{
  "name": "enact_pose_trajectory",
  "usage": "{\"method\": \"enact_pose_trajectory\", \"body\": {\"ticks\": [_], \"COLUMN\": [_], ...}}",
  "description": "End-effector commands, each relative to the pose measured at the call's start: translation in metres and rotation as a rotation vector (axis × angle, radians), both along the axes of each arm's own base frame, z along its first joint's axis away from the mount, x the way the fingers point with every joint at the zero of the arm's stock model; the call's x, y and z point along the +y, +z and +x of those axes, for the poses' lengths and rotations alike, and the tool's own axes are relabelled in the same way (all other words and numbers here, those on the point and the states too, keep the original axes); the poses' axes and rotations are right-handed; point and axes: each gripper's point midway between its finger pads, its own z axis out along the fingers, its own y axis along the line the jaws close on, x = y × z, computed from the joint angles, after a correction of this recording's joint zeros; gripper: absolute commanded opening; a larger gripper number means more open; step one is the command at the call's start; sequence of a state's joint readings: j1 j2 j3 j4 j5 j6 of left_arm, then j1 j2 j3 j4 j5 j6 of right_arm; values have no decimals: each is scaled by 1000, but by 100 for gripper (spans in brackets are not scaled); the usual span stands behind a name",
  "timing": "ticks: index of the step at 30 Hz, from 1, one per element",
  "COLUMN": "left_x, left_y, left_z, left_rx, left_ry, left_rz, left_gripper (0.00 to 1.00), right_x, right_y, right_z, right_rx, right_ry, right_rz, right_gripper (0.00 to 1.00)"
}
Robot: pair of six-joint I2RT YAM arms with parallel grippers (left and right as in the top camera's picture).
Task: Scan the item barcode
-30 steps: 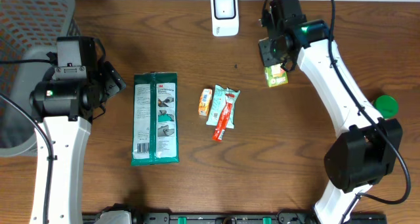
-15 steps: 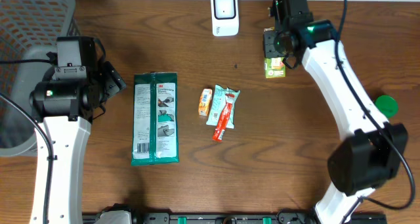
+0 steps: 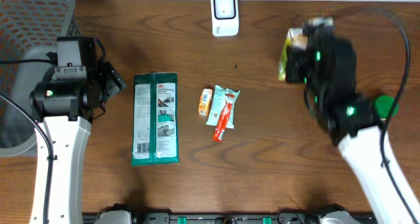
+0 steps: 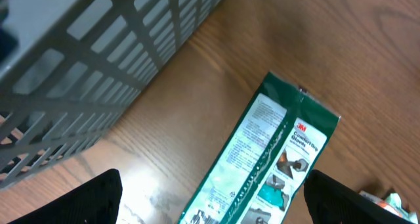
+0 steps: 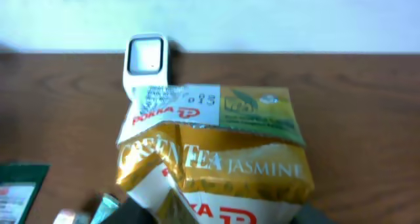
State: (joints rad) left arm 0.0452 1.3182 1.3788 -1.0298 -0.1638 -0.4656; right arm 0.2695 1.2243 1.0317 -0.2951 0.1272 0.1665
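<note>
Two arms, one scan job. Overhead: the right pincer [image 3: 303, 50] grasps a jasmine tea carton [image 3: 289, 56] aloft, smeared by blur, well right of the scanner [image 3: 224, 14] at the far edge of the bench [image 3: 262, 171]. Opposite, the left pincer [image 3: 115, 81] hangs released nr the basket [image 3: 33, 27], just beside the green 3M pack [image 3: 155, 119]; small sachets [image 3: 224, 109] lie mid-bench. Risk here: the blur suggests speed, and a fast pass could carry the carton by the scanner w/o a read.

Left wrist: jaws stand wide w/ nothing between them, 3M pack & basket wall below. Little hazard on this side unless that arm strays into the other's path.

Right wrist: carton fills the frame, top dented & creased, scanner beyond its upper-left corner. No barcode shows on the visible face, so which side carries it can't be told; if it ends up turned away from the scanner window, the scan prob. fails. Soft, crumpled walls also mean the grip could squash the pack more, or let it twist & slip, poss. dropping it onto the bench.
</note>
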Motion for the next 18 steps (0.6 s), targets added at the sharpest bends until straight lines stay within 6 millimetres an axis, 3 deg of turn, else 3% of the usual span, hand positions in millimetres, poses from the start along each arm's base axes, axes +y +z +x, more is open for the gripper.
{"method": "enact_pose_trajectory", "body": {"ticks": [1, 6, 18], "left_x": [3, 3, 3], "left_y": [4, 4, 4], "left_z": [-1, -1, -1], "left_rx": [-7, -7, -7], "left_ry": [0, 0, 0], "left_rz": [18, 18, 18], "left_gripper": [89, 89, 89], "right_x": [-7, -12, -8], "right_y": [-49, -98, -165], "right_z": [-9, -4, 10], "right_rx": [10, -96, -53], "right_ry": [-29, -60, -58], "right_rz": [-3, 11, 0], "right_gripper": [27, 14, 16]}}
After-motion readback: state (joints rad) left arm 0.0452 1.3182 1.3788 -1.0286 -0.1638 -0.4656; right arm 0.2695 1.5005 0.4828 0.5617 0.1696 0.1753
